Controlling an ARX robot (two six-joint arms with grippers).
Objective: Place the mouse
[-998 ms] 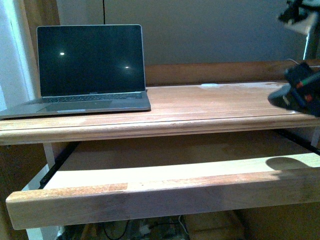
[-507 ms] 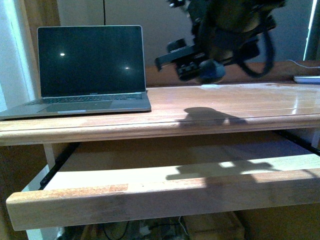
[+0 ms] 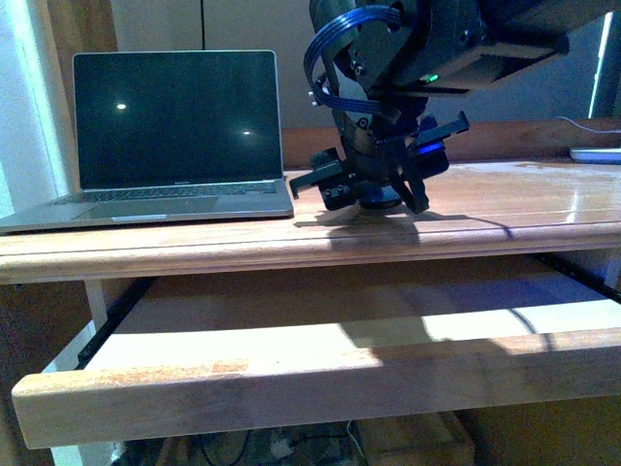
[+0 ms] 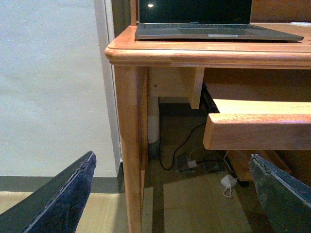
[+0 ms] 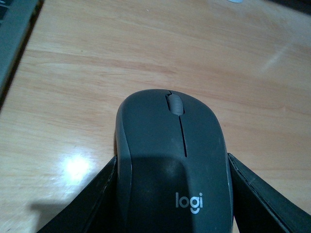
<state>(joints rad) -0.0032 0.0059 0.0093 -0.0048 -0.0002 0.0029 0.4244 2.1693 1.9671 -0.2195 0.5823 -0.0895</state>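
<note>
The mouse [image 5: 172,165] is laid with its long axis front to rear on the desk [image 5: 73,73], wheel end directed rearward, away from the wrist. It is clamped at both flanks by the right hand [image 5: 172,208], right of the laptop [image 3: 175,126]. The left hand [image 4: 170,194] is shown only in its own wrist view, spread and empty.

A wooden desk [image 3: 485,209] with a rounded front edge stands before a grey wall [image 3: 243,24]; its pull-out shelf [image 3: 320,383] is drawn out at 6 o'clock. Bright light glares off the desk at 3 o'clock. Underneath, cables [image 4: 182,143] trail over tan floor [image 4: 194,204].
</note>
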